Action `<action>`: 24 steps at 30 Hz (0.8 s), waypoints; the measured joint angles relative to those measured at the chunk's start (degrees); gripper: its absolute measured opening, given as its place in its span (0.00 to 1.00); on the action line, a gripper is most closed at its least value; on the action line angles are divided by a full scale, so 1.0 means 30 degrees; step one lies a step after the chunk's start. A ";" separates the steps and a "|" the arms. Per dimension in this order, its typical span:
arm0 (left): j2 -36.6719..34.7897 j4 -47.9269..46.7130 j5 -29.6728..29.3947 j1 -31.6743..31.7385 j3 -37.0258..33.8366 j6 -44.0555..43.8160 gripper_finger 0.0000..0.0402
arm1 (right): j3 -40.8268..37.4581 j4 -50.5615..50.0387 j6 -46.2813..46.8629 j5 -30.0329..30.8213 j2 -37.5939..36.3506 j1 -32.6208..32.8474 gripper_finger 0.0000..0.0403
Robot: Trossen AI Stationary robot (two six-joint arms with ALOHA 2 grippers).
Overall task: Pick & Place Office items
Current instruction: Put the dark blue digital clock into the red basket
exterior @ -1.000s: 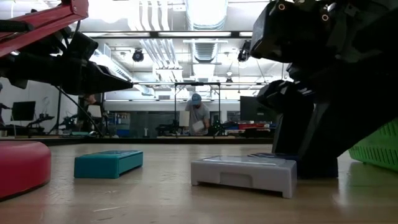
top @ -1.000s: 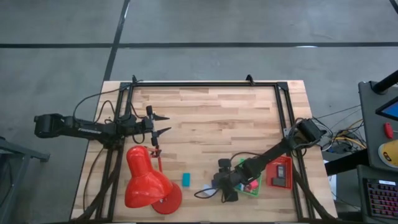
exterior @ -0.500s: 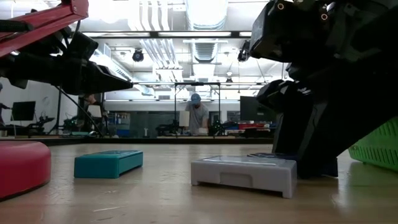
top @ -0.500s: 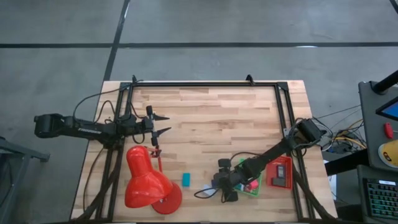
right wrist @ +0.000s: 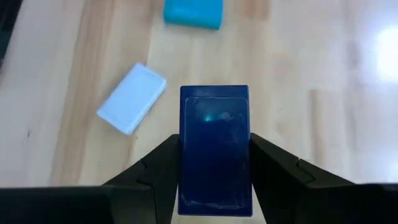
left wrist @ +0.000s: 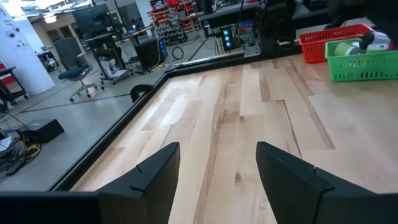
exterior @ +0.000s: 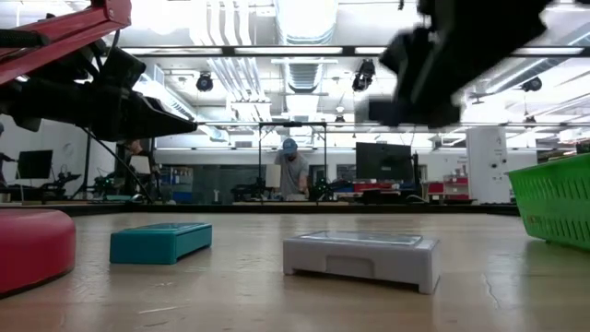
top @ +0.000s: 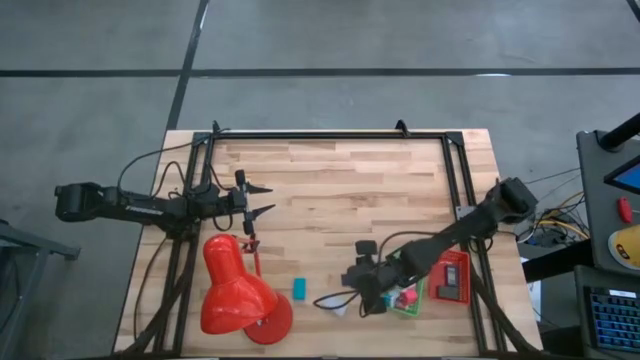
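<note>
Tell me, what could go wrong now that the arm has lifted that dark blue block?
The right tool grips the dark blue block only by its two long sides, so it might slip and drop onto the table. The white block and teal block lie just below, so a fall could knock them. The green tray already holds pieces, so a careless drop there could bounce out.

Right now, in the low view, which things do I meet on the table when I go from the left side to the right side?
Round red lamp base → flat teal block → flat white block → green mesh tray at the right edge. The right gripper hangs above, between the white block and the tray.
</note>
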 joint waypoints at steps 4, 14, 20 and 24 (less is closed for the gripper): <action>0.0007 -0.0050 0.0004 0.0001 0.0000 -0.0004 0.54 | 0.0890 -0.2192 -0.0018 0.0694 -0.1156 -0.0092 0.40; 0.0007 -0.0121 -0.0001 0.0001 0.0000 -0.0006 0.54 | 0.3179 -1.1654 0.1374 -0.1051 -0.3109 -0.0010 0.42; 0.0007 -0.0210 -0.0001 -0.0003 0.0000 -0.0003 0.54 | 0.2725 -1.4088 0.2475 -0.1223 -0.4461 0.0640 0.41; 0.0007 -0.0206 0.0003 -0.0001 0.0000 -0.0003 0.54 | 0.1334 -1.3295 0.2882 -0.1142 -0.5739 0.1138 0.42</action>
